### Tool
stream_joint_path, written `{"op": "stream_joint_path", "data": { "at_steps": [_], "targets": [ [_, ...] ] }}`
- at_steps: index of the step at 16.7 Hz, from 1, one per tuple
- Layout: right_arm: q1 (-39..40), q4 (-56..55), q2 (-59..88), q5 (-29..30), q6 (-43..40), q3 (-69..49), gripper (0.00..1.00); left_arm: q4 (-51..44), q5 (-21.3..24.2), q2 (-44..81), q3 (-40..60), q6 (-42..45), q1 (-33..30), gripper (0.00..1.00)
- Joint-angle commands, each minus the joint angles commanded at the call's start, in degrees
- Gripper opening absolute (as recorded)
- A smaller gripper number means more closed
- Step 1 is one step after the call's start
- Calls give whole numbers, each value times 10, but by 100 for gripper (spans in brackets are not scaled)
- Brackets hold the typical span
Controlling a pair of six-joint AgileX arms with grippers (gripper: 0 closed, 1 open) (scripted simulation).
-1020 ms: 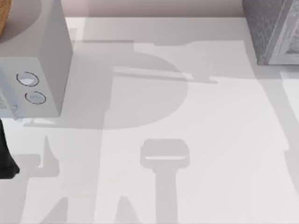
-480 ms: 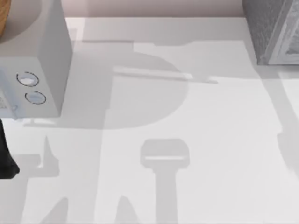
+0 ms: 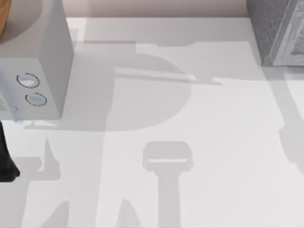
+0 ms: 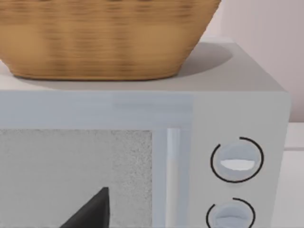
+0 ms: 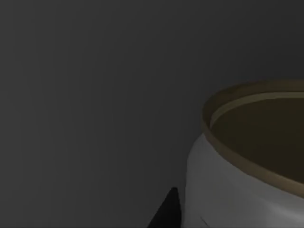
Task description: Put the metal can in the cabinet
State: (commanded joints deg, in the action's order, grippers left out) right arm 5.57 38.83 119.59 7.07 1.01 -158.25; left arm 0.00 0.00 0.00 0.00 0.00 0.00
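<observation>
Right wrist view dark; metal can close beside end effector fingertip.

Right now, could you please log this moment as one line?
can: beside right fingertip, dark surroundings | left arm: facing microwave | basket: on microwave

Metal can seen close in right wrist view: white-sided cylinder with gold rim and recessed gold lid, upright, against dark plain surround. Label markings not discernible.

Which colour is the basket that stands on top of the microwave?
The basket is woven tan-gold wicker, seen best in the left wrist view.
</observation>
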Motion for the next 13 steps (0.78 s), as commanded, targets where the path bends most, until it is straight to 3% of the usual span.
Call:
{"op": "stream_joint_path", "data": {
  "at_steps": [2,13],
  "targets": [
    [0,0,0,0,0,0,0,0,0,0,0,0,0,100],
    [0,0,0,0,0,0,83,0,0,0,0,0,0,100]
  ]
}}
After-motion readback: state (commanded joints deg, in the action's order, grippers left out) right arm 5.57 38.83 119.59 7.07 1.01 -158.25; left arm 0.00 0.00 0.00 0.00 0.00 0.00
